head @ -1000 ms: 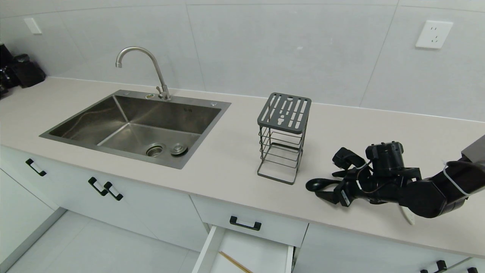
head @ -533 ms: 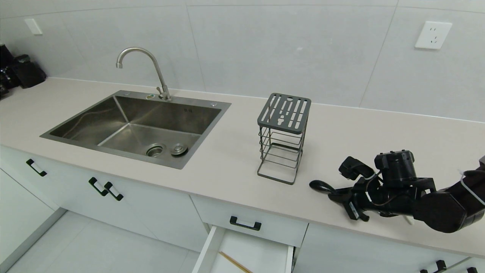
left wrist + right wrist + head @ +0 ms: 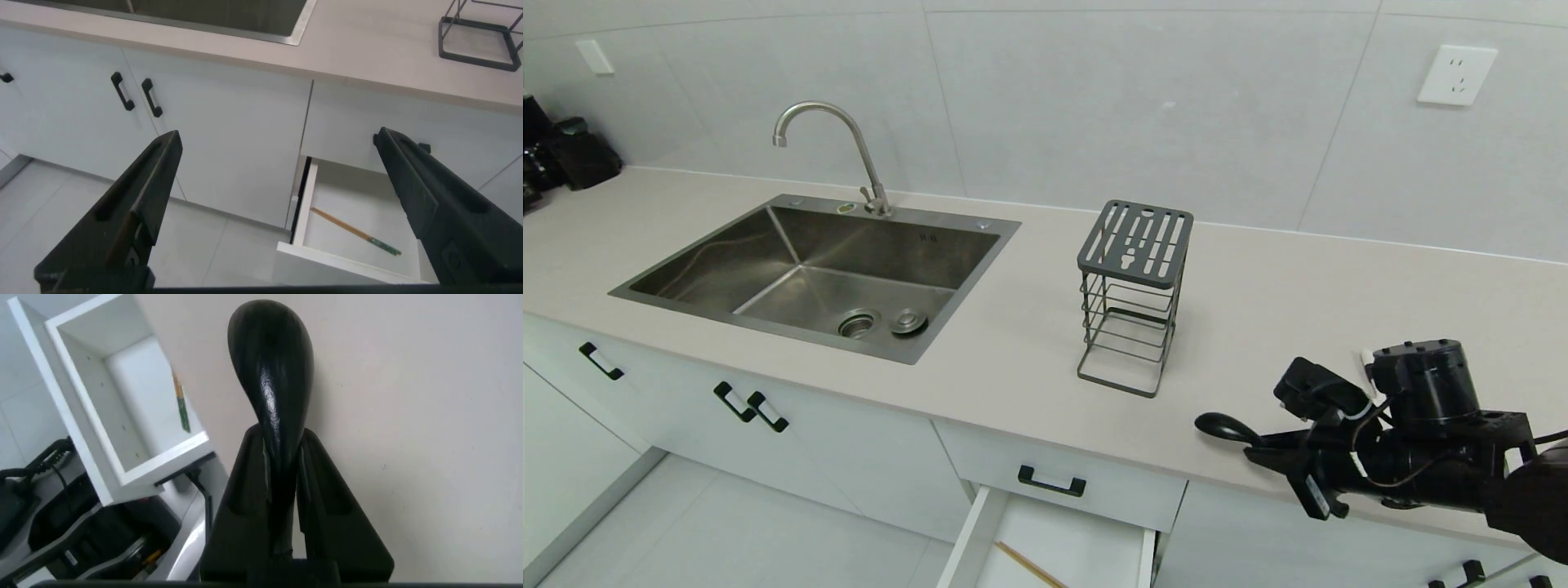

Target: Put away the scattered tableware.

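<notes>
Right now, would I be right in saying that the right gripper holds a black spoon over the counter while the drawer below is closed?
Not quite: the drawer is open, not closed, as the head view shows. The rest stands: the right gripper is shut on the black spoon over the counter.

Glossy black spoon (image 3: 1218, 425) — handle clamped in right gripper (image 3: 1270, 445), chopstick (image 3: 355, 231) in open drawer (image 3: 343, 192)

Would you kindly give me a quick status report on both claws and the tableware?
Right claw shut on black spoon, near front edge of countertop. Left claw open, empty, facing open drawer. One chopstick inside drawer. Slotted rack stands clear.
</notes>
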### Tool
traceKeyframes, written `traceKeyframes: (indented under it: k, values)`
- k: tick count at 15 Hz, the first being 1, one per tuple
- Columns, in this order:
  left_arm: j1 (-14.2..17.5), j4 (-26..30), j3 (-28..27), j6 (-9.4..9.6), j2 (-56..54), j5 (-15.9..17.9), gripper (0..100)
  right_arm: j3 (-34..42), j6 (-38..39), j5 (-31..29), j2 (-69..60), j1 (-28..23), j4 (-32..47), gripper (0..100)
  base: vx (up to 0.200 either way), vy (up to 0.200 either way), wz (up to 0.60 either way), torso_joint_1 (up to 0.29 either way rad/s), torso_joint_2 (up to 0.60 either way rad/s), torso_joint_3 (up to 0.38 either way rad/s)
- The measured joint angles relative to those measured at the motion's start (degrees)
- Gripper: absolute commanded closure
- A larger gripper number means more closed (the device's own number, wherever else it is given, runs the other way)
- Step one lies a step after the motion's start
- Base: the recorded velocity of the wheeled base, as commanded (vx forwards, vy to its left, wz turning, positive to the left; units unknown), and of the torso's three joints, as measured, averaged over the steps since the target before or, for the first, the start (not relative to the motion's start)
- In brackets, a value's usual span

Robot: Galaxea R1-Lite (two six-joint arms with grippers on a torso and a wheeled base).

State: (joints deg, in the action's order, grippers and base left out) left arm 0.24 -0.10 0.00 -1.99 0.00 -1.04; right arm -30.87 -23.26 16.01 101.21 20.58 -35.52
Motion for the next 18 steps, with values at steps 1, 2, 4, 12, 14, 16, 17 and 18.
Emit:
traceKeyframes:
  k: [1, 2, 4, 12, 14, 16, 17, 18]
  values:
    - [0.0, 0.0, 0.0, 0.0, 0.0, 0.0, 0, 0.6, 0.0, -0.1, -1.0, 0.7, 0.0, 100, 0.0, 0.0, 0.0, 0.0, 0.0, 0.0]
    - [0.0, 0.0, 0.0, -0.01, 0.0, 0.0, 0, 1.1, 0.0, -0.6, -2.0, 1.7, 0.0, 100, 0.0, 0.0, 0.0, 0.0, 0.0, 0.0]
    - [0.0, 0.0, 0.0, -0.01, 0.0, 0.0, 0, 2.0, 0.0, -1.6, -3.5, 4.3, 0.0, 100, 0.0, 0.0, 0.0, 0.0, 0.0, 0.0]
    - [0.0, 0.0, 0.0, -0.01, 0.0, 0.0, 0, 4.0, 0.1, -4.8, -6.3, 14.1, 0.3, 100, 0.0, 0.0, 0.0, 0.0, 0.0, 0.0]
    - [0.0, 0.0, 0.0, 0.0, 0.0, 0.0, 0, 4.0, 0.2, -5.9, -6.3, 17.0, 0.4, 100, 0.0, 0.0, 0.0, 0.0, 0.0, 0.0]
    - [0.0, 0.0, 0.0, 0.0, 0.0, 0.0, 0, 4.0, 0.4, -6.6, -5.9, 19.8, 0.4, 100, 0.0, 0.0, 0.0, 0.0, 0.0, 0.0]
    - [0.0, 0.0, 0.0, 0.0, 0.0, 0.0, 0, 3.8, 0.4, -6.6, -5.5, 20.9, 0.4, 100, 0.0, 0.0, 0.0, 0.0, 0.0, 0.0]
    - [0.0, 0.0, 0.0, -0.01, 0.0, 0.0, 0, 3.6, 0.4, -6.7, -5.0, 21.5, 0.4, 100, 0.0, 0.0, 0.0, 0.0, 0.0, 0.0]
